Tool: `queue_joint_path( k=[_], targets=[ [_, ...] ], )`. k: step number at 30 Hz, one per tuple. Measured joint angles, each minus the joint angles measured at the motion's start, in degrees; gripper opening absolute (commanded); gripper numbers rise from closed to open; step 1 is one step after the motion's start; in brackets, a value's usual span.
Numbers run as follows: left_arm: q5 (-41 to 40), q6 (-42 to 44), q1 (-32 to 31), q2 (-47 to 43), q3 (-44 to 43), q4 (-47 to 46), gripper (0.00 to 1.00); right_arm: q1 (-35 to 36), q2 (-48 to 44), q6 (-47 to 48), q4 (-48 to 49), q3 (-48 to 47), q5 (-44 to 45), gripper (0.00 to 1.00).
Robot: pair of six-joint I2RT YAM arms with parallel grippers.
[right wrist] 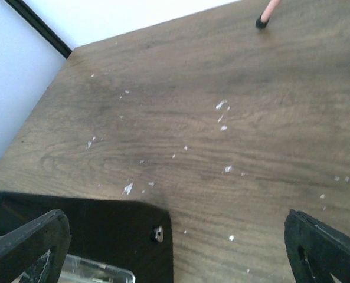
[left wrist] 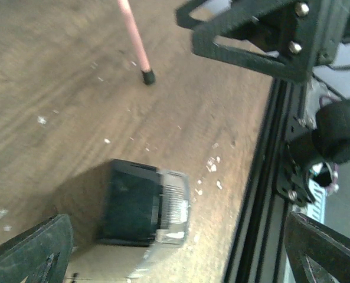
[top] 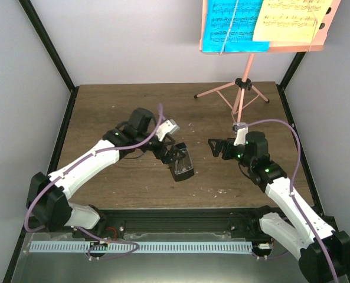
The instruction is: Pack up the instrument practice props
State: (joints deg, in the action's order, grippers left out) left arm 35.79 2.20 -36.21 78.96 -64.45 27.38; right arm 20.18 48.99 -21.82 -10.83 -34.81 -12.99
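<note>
Both gape released: left end effector (top: 171,154) over the black, clear-faced metronome (top: 183,166) lying on the grainy wood counter (top: 104,106), right end effector (top: 219,147) beside; slender pink tripod stand (top: 243,88) behind.

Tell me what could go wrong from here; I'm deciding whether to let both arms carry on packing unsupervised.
1. The open left gripper and open right gripper both hang close to the metronome, which lies on its side on the table. If both reach for it, they might collide.
2. The cyan page and yellow page rest on the desk of the music stand. A bump could spill them, or tip the stand on its thin legs.
</note>
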Motion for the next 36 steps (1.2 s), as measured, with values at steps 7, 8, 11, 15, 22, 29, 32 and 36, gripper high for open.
queue_joint_path(
  k=[7,8,11,15,22,29,32,36],
  targets=[
    [-6.3,3.2,-5.7,3.9,-1.5,2.6,0.98,-2.2,-3.0,-2.3,0.7,4.7,-7.1,1.0],
    [-7.5,3.5,-6.2,4.2,-1.5,2.8,0.98,-2.3,-3.5,-2.5,0.8,5.0,-7.5,1.0],
    [-11.5,4.1,-7.6,4.6,-1.5,3.0,0.93,-2.4,-4.6,-2.8,1.3,5.7,-8.3,1.0],
    [-16.3,4.4,-9.5,4.6,-1.4,2.7,0.83,-2.4,-4.7,-3.2,1.8,6.6,-8.8,1.0],
    [-22.2,4.6,-10.8,4.1,-0.3,1.3,0.6,-2.4,-4.8,-3.9,2.6,6.8,-8.8,1.0],
    [-24.2,5.4,-11.1,3.5,0.1,0.9,0.48,-2.4,-5.6,-4.3,2.7,7.0,-8.1,1.0],
    [-24.6,5.4,-11.4,3.5,0.1,0.9,0.46,-2.4,-5.9,-4.5,2.7,7.4,-7.8,1.0],
    [-26.5,4.3,-11.8,3.5,0.1,0.9,0.41,-2.4,-6.1,-4.7,2.6,7.6,-7.3,1.0]
  ],
)
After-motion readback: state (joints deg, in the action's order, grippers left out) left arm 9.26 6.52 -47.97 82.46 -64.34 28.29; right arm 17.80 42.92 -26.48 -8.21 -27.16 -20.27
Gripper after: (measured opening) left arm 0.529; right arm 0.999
